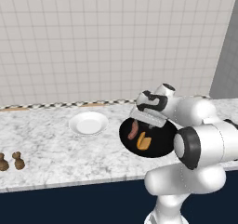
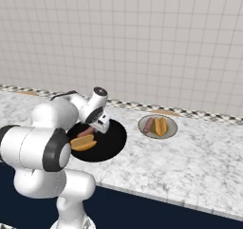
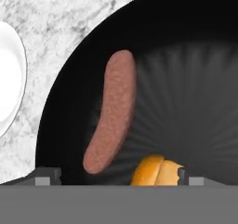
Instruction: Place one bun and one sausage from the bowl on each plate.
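The black bowl [image 1: 160, 146] [image 2: 110, 145] [image 3: 195, 79] sits on the counter and holds a reddish sausage [image 1: 133, 130] [image 2: 85, 131] [image 3: 111, 111] and an orange bun [image 1: 143, 141] [image 2: 83, 145] [image 3: 155, 172]. My gripper [image 3: 118, 175] hovers open just above the bowl, over the near end of the sausage and the bun, with nothing between its fingertips [image 3: 49, 174]. Left of the bowl, the white plate [image 1: 88, 123] [image 3: 9, 79] has nothing on it. Right of the bowl, the tan-rimmed plate [image 2: 170, 131] carries a sausage [image 2: 149, 125] and a bun [image 2: 162, 126].
Two small brown shakers [image 1: 18, 161] stand near the front left of the marble counter [image 1: 56, 148]. The tiled wall runs behind the dishes, and the counter's front edge lies close to the bowl.
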Robot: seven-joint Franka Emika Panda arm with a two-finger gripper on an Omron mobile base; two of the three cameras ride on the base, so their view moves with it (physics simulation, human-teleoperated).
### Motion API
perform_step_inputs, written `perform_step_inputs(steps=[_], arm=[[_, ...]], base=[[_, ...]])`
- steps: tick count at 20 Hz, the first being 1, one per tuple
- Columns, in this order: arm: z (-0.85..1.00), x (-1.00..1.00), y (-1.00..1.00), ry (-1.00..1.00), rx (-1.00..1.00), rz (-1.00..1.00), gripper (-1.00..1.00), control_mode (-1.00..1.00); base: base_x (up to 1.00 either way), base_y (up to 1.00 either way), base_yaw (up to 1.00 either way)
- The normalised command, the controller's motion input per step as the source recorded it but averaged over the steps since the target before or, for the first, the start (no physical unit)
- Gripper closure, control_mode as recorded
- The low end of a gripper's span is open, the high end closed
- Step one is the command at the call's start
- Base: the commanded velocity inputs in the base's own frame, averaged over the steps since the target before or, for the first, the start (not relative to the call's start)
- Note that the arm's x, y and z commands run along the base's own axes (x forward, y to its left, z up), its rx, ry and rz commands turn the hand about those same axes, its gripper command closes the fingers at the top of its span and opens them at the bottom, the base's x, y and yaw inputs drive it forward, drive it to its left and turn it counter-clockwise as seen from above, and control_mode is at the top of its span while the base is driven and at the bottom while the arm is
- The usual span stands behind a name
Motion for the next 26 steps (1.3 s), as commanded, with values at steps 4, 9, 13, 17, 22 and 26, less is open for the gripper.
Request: perform_step_inputs(steps=[4,9,13,17,22,26], arm=[[-0.46,0.39,0.15,0.00,0.09,0.00,-1.00,-1.00],[-0.44,0.29,0.09,0.00,0.09,0.01,-1.00,-1.00],[-0.26,0.26,0.02,0.00,0.11,0.03,-1.00,-1.00],[-0.23,0.26,0.16,0.00,0.07,0.07,-1.00,-1.00],[-0.25,0.02,0.43,0.00,0.03,0.08,1.00,-1.00],[-0.08,-0.09,0.16,-0.01,0.04,0.05,1.00,-1.00]], base=[[0.00,0.00,0.00],[0.00,0.00,0.00],[0.00,0.00,0.00],[0.00,0.00,0.00],[0.00,0.00,0.00],[0.00,0.00,0.00]])
